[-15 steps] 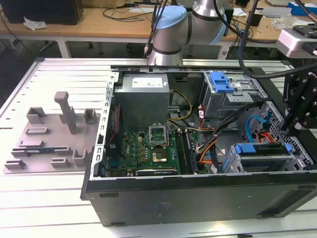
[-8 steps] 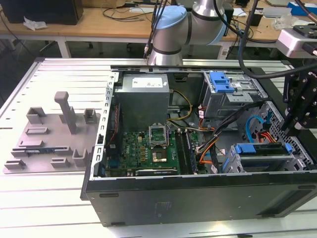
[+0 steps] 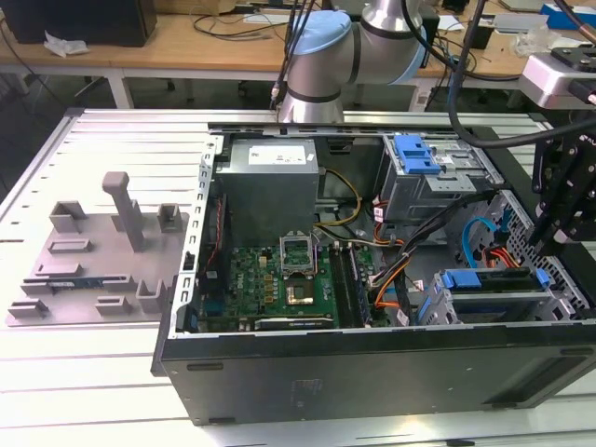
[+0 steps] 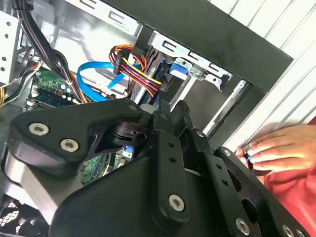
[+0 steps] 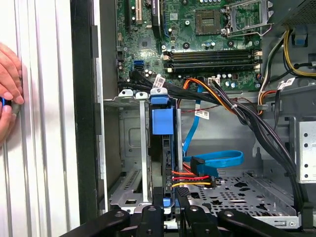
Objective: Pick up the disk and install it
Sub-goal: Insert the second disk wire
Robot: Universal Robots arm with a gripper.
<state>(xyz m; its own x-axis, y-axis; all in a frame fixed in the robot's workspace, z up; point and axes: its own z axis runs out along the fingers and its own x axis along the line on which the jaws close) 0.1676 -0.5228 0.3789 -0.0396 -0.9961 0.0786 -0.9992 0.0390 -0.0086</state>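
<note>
The disk (image 3: 494,279) stands on edge in the grey drive cage (image 3: 562,300) at the case's front corner, on the exterior view's right. Its blue carrier rail runs along the top. In the first wrist view I look along the disk (image 5: 163,123), a thin slab with a blue carrier between the cage walls (image 5: 129,148). My gripper (image 5: 169,198) has a black finger on each side of the disk's near end and is opening. The same gripper (image 3: 548,235) hangs over the cage's end in the exterior view, and its fingers (image 4: 159,106) are narrowly apart in the second wrist view.
A person's hand (image 5: 7,94) rests on the table just outside the case wall, pinching something small and blue (image 4: 249,155). Blue and red-yellow cables (image 5: 217,160) lie beside the disk. Motherboard (image 3: 279,275), power supply (image 3: 270,177), an upper cage with blue latch (image 3: 414,154), a grey fixture (image 3: 93,251).
</note>
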